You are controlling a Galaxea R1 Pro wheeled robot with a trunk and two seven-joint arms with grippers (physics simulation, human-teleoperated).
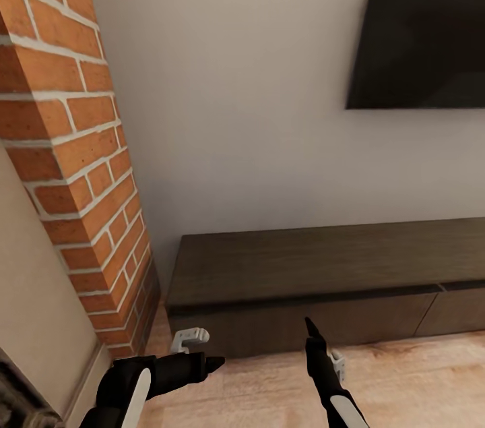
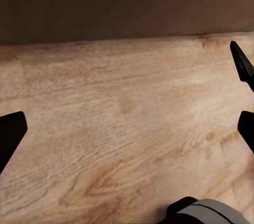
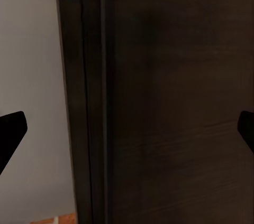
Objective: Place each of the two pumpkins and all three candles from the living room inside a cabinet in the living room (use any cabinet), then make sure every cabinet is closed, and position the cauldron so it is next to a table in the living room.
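I am parked in front of the cabinet (image 1: pixel 316 266), the long low dark-brown unit against the pale wall, with a brick column (image 1: pixel 74 145) at my left and a dark screen (image 1: pixel 424 23) hung above at the right. Its top is bare and its fronts sit flush, so from here it looks shut. I see no pumpkins, candles or cauldron in these pictures, so I cannot say where they stand.

Both arms are low over the wooden floor (image 1: pixel 269 394). The left gripper (image 2: pixel 127 123) hangs above the floorboards with its fingers spread wide and nothing between them; the cabinet's base runs along the far edge of that wrist view. The right gripper (image 3: pixel 127 129) points at the dark cabinet front, fingers likewise apart and empty, with the wall beside it.

My guess is that I am between steps: either checking that the cabinet is closed or getting set to open a front with empty hands. The fronts have no handles, so opening one calls for a fingertip hooked on an edge or seam, and a careful pull straight out.
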